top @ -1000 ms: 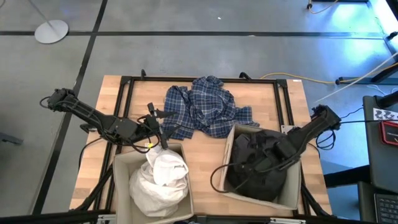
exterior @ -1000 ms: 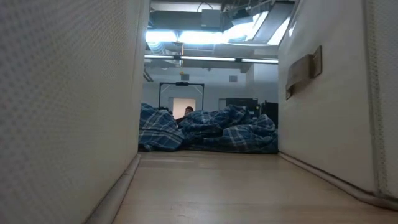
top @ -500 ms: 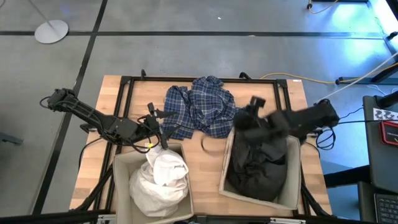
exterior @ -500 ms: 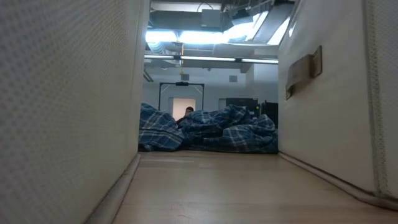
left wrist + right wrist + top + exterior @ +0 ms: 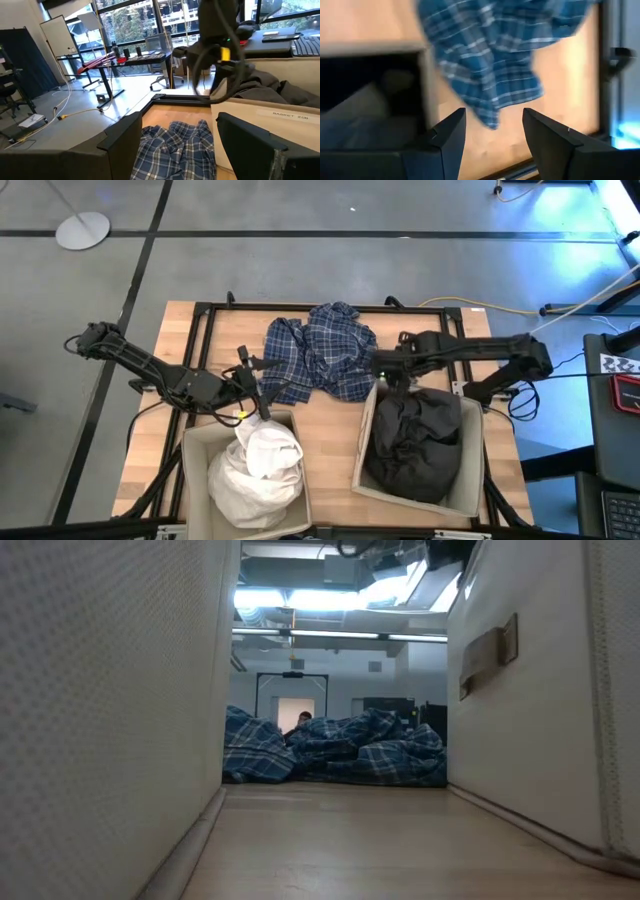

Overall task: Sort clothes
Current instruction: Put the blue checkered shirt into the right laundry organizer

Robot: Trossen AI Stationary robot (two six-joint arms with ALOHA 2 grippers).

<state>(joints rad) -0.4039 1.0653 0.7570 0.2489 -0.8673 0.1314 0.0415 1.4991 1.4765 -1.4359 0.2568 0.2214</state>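
Pale wood table [image 5: 330, 435] carries 2 beige fabric boxes, 2 dark arms and the clothes, of which 3 heaps can be told apart. Left box [image 5: 196, 470] at the near edge holds 1 large white garment [image 5: 256, 472], bunched and rising above the rim. Right box [image 5: 468, 480], set at a slight angle, holds a dark mound [image 5: 415, 442] filling most of it; whether that is 1 dark garment or 2 cannot be told from above. The blue-and-white plaid shirt [image 5: 325, 360] lies crumpled on the bare table at the far side, outside both boxes, its near edge close to the right box's far corner; in the low view it shows as a rumpled heap [image 5: 340, 755] between the 2 box walls. Right arm reaches from the table's right side twd the centre, right gripper [image 5: 392, 367] hovering over the far corner of the right box, beside the shirt's hem; its wrist view shows the 2 fingers [image 5: 445, 140] spread apart w/ nothing between them. Left gripper [image 5: 262, 388] sits by the far corner of the left box, near the shirt's left edge, fingers [image 5: 122, 137] apart and empty.
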